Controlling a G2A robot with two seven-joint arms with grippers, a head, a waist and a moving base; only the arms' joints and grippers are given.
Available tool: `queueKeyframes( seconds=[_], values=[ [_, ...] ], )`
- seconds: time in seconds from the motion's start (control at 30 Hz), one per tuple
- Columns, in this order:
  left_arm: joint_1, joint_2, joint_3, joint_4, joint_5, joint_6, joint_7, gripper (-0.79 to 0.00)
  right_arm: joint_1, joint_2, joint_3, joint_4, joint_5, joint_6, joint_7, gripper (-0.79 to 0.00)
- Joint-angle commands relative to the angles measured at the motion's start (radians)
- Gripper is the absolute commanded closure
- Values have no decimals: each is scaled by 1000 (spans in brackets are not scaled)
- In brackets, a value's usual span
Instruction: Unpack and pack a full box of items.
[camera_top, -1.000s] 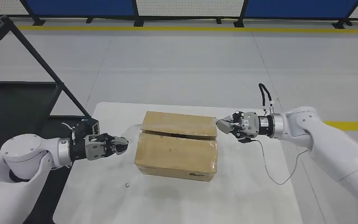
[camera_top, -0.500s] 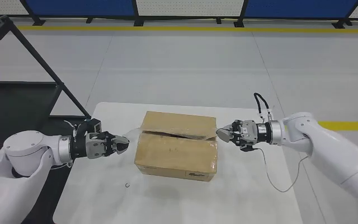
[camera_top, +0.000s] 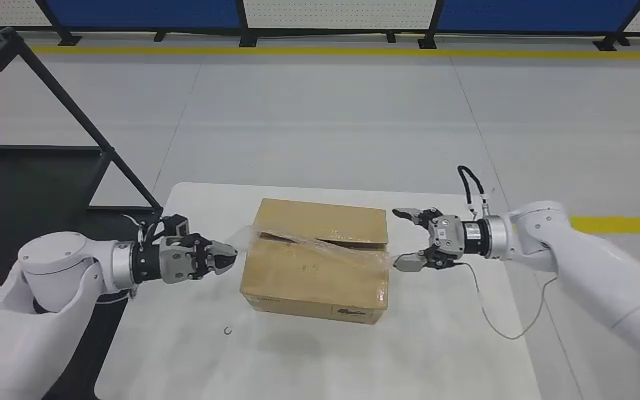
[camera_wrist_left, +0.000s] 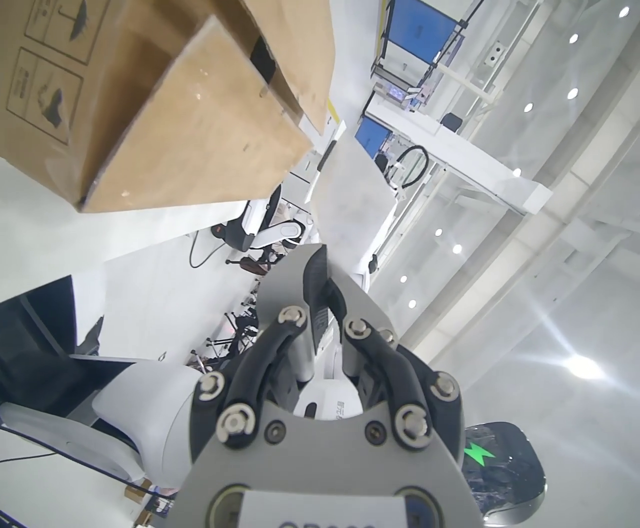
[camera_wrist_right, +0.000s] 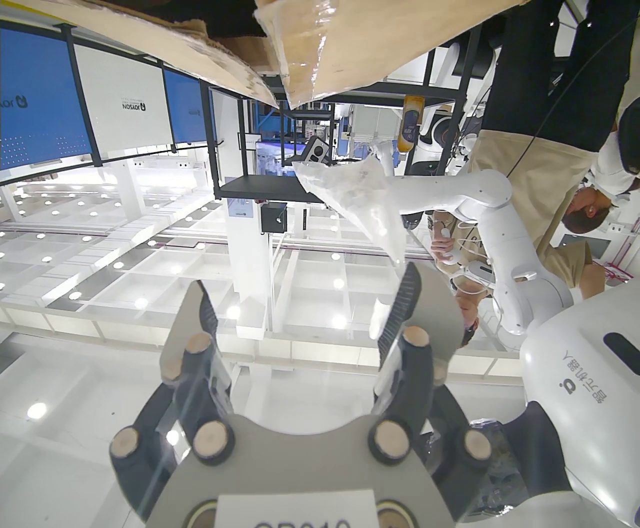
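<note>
Cardboard box (camera_top: 315, 265) sits near the middle of a white surface (camera_top: 180, 340), its top flaps closed but slightly parted along the centre seam, where a dark gap shows. A strip of clear tape (camera_top: 290, 240) lies loosely across the top of the box and runs off its left edge. The left end effector (camera_top: 225, 258) hovers just beside that edge, its fingers pressed together and pinching the free end of the tape. The right end effector (camera_top: 403, 238) is level with the opposite side of the box, close to it but not touching, with its fingers spread wide. In the right wrist view a crumpled end of tape (camera_wrist_right: 360, 200) hangs from the box to just beside one fingertip (camera_wrist_right: 407, 285). A small dark object (camera_top: 229, 329) lies on the surface in front of the box. The room has a pale floor (camera_top: 320, 110) crossed by a yellow line (camera_top: 320, 50), with blue panels (camera_top: 140, 12) beyond it.
</note>
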Motion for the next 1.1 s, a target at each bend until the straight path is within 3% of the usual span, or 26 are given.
queueKeyframes(
  seconds=[0.0,0.53,1.07],
  values=[
    [-7,-3,5,12,-22,18,9,0,5,-3,-2,11,-13,0,10,-785],
    [-62,-24,54,112,-134,124,27,0,0,-27,51,100,-101,0,13,-785],
    [-122,-40,134,196,-235,196,93,0,-32,-78,133,203,-53,-30,-140,-785]
  ],
)
